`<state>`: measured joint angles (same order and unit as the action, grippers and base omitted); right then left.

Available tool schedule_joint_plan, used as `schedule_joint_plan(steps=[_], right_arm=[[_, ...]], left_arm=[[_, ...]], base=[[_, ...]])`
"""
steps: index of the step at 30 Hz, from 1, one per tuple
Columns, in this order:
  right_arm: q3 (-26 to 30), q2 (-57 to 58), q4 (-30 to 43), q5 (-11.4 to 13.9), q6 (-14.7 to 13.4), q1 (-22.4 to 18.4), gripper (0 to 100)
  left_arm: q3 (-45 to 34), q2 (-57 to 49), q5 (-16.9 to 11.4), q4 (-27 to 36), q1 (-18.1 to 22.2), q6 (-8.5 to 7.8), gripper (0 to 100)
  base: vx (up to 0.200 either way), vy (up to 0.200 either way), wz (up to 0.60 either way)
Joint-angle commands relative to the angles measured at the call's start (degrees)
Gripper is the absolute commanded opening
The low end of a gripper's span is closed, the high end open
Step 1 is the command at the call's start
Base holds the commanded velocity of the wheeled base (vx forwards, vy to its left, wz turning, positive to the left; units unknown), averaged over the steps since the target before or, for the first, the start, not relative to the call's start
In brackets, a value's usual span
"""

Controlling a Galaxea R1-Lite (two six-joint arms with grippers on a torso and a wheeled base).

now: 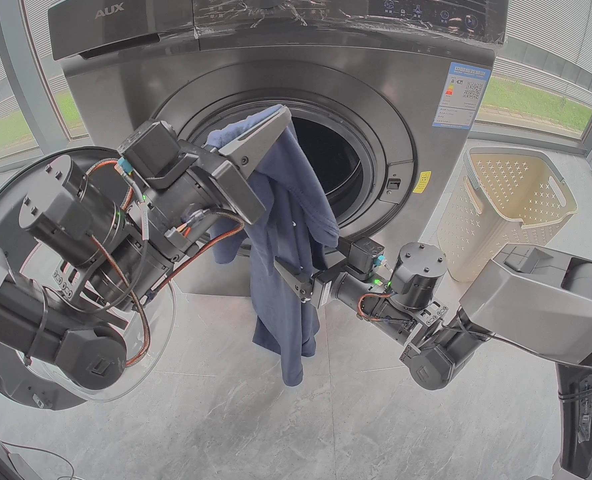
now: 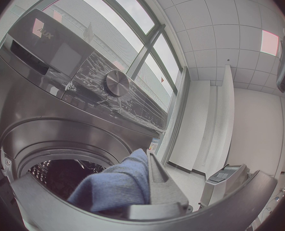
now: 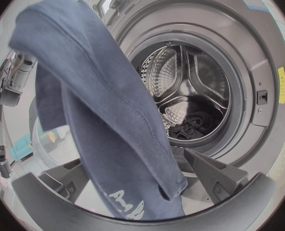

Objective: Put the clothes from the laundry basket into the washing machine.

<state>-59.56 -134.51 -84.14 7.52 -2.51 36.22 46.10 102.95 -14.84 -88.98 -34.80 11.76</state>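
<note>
A dark blue garment (image 1: pixel 289 248) hangs in front of the washing machine's round opening (image 1: pixel 339 161). My left gripper (image 1: pixel 274 120) is shut on its top edge, level with the upper left of the opening. In the left wrist view the blue cloth (image 2: pixel 116 185) bunches against one grey finger (image 2: pixel 163 180). My right gripper (image 1: pixel 297 281) is lower down, open, with the hanging cloth (image 3: pixel 116 122) between its spread fingers (image 3: pixel 213 174). A dark piece of clothing (image 3: pixel 190 127) lies inside the steel drum. The cream laundry basket (image 1: pixel 509 208) stands on the floor to the machine's right.
The machine's round glass door (image 1: pixel 76 355) is swung open at the left, under my left arm. Grey tiled floor (image 1: pixel 349 408) lies open before the machine. Windows run behind the machine.
</note>
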Motion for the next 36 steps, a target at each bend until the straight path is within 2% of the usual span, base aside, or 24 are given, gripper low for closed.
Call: schedule_joint_plan(steps=[1, 11, 12, 19, 26, 34, 36], right_arm=[[-2.9, -3.4, 0.2, -1.2, 0.1, -0.6, 100], [-9.0, -6.2, 1.3, -2.9, 0.0, 0.0, 100], [-9.2, -6.1, 1.3, -3.1, 0.0, 0.0, 0], [-8.1, -3.7, 1.0, -3.4, 0.0, -1.6, 0], [-2.6, 7.2, 1.5, -3.0, 0.1, -6.4, 0], [0.5, 15.7, 4.5, -3.4, 0.0, -5.0, 0], [0.5, 17.4, 5.5, -3.6, 0.0, -3.3, 0]], left_arm=[[0.1, -0.1, 0.1, -0.1, -0.4, 0.01, 0], [-0.1, -1.5, 0.0, -0.1, -0.4, 0.1, 0], [-0.1, -1.8, 0.0, -0.1, -0.4, 0.1, 0], [-0.8, -2.1, 0.3, 0.0, 0.4, 0.1, 0], [-6.6, -1.8, 0.3, 2.2, 6.2, -0.16, 0], [-13.8, 2.7, 0.3, 2.3, 7.4, -0.51, 0], [-15.4, 4.5, 0.2, 2.2, 7.6, -0.69, 0]], base=[[0.0, 0.0, 0.0], [0.0, 0.0, 0.0], [0.0, 0.0, 0.0], [0.0, 0.0, 0.0], [0.0, 0.0, 0.0], [0.0, 0.0, 0.0], [0.0, 0.0, 0.0]])
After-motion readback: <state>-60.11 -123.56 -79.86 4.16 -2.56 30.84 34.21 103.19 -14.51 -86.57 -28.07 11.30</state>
